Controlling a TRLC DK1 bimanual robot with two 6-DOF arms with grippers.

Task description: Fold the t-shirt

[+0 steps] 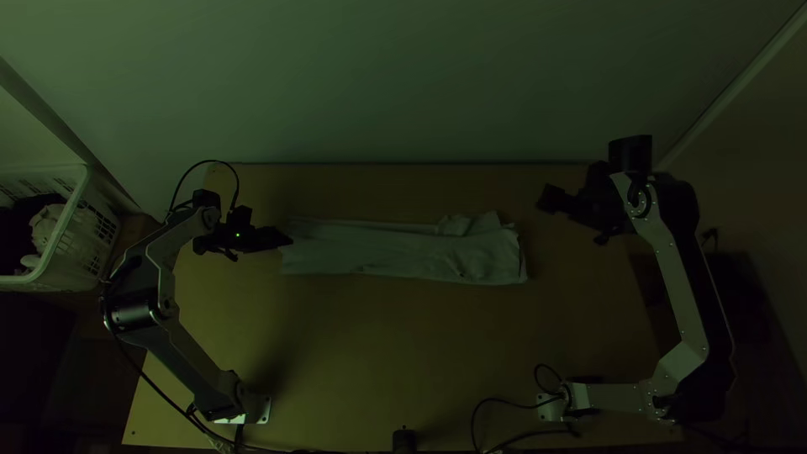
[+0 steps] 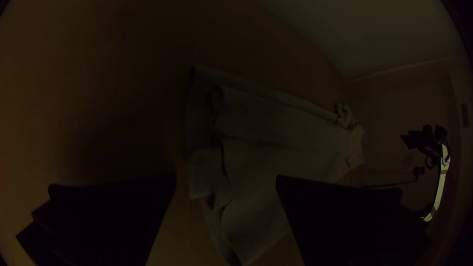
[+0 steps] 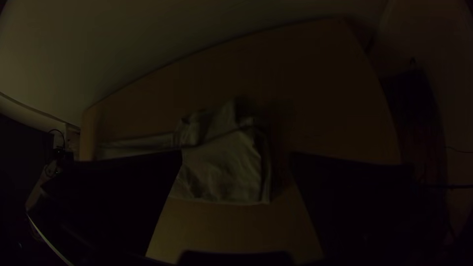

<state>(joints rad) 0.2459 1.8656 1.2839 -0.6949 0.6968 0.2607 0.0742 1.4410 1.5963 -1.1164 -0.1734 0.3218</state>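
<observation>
T-shirt (image 1: 378,252) is lying on the light wooden table (image 1: 378,336), nearer its far edge. Wider wood is running toward the near edge, a narrower band behind, more at both ends. White perforated basket (image 1: 84,244) is standing off the left edge, holding cloth (image 1: 46,223). Left gripper (image 1: 284,239) is hovering at the T-shirt's left end, black fingers spread wide; contact I'm not managing to tell. Right gripper (image 1: 551,198) is hanging off the right end, apart from the cloth, fingers also spread. Pale, soft fabric is forming a long folded strip, lengthwise creases showing, layers stacking at the left end, far right corner bunching.
</observation>
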